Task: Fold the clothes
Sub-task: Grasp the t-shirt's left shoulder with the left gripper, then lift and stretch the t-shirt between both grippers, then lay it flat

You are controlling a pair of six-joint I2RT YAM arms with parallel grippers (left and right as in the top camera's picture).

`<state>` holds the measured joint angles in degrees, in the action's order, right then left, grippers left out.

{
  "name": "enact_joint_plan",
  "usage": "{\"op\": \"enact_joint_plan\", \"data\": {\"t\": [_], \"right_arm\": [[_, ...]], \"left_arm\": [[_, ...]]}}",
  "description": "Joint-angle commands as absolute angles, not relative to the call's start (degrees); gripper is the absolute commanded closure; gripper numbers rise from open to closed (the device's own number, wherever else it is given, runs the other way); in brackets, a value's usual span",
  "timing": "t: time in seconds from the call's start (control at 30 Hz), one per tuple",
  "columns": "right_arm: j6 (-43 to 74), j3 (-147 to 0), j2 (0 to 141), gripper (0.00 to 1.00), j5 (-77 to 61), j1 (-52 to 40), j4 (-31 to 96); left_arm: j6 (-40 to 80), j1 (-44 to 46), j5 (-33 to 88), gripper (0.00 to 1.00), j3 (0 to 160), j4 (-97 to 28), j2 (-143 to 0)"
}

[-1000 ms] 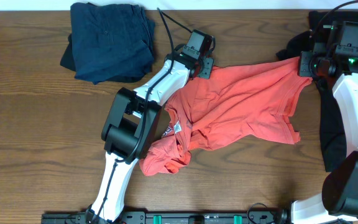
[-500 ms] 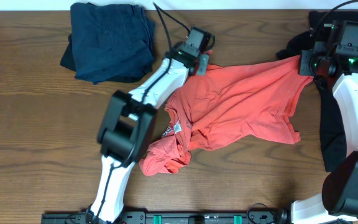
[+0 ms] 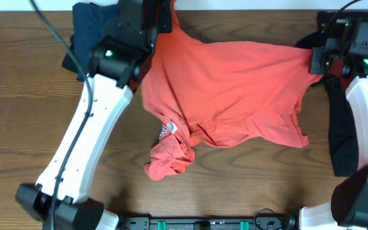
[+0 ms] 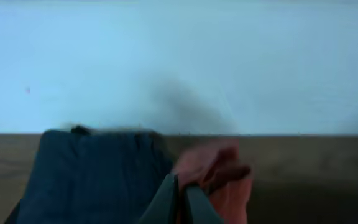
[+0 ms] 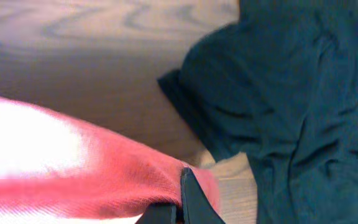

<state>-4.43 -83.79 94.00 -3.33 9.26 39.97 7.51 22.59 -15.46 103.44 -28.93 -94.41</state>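
The coral-red T-shirt [image 3: 235,89] hangs stretched between both grippers, its lower part bunched on the table at the front left [image 3: 168,156]. My left gripper [image 3: 166,18] is raised at the far edge and shut on the shirt's upper left corner. In the left wrist view its fingers [image 4: 166,200] pinch coral fabric [image 4: 219,171]. My right gripper [image 3: 313,62] is shut on the shirt's right edge. The right wrist view shows the fingers [image 5: 191,199] clamped on the red cloth [image 5: 73,177].
A folded dark navy garment [image 3: 85,29] lies at the far left, partly under my left arm, and shows in the left wrist view [image 4: 92,183]. A black garment [image 3: 338,128] lies under my right arm, seen close up [image 5: 291,93]. Bare wooden table [image 3: 18,128] lies to the left.
My left gripper shut on the shirt's edge, then rose and pulled it toward the far left, spreading the shirt out. The right gripper kept its hold and place.
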Motion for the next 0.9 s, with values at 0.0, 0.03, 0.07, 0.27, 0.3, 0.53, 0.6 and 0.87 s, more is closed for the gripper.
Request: {"op": "enact_joint_plan", "data": {"t": [0.0, 0.03, 0.07, 0.27, 0.3, 0.53, 0.6, 0.87], "right_arm": [[-5.7, -89.4, 87.7, 0.99, -4.6, 9.4, 41.8], [-6.1, -90.5, 86.7, 0.99, -4.6, 9.4, 42.8], [-6.4, -91.7, 85.4, 0.99, -4.6, 9.4, 44.0], [-6.8, -97.3, 78.8, 0.99, -4.6, 9.4, 49.7], [-7.0, -98.1, 77.5, 0.99, -4.6, 9.4, 50.6], [-7.0, -101.4, 68.9, 0.99, -4.6, 9.4, 55.1], [-7.0, -101.6, 66.5, 0.99, -4.5, 9.4, 55.2], [-6.9, -101.9, 57.5, 0.99, -2.7, 9.4, 55.1]], "left_arm": [[7.6, 22.6, -16.6, 0.94, 103.8, -31.4, -92.3], [7.6, 22.6, -16.6, 0.94, 103.8, -32.2, -91.5], [7.6, 22.6, -16.6, 0.94, 103.8, -32.9, -90.6], [7.6, 22.6, -16.6, 0.94, 103.8, -34.3, -83.4], [7.6, 22.6, -16.6, 0.94, 103.8, -34.3, -82.0], [7.6, 22.6, -16.6, 0.94, 103.8, -34.9, -71.2], [7.6, 22.6, -16.6, 0.94, 103.8, -35.1, -68.3], [7.6, 22.6, -16.6, 0.94, 103.8, -35.1, -58.9]]}}
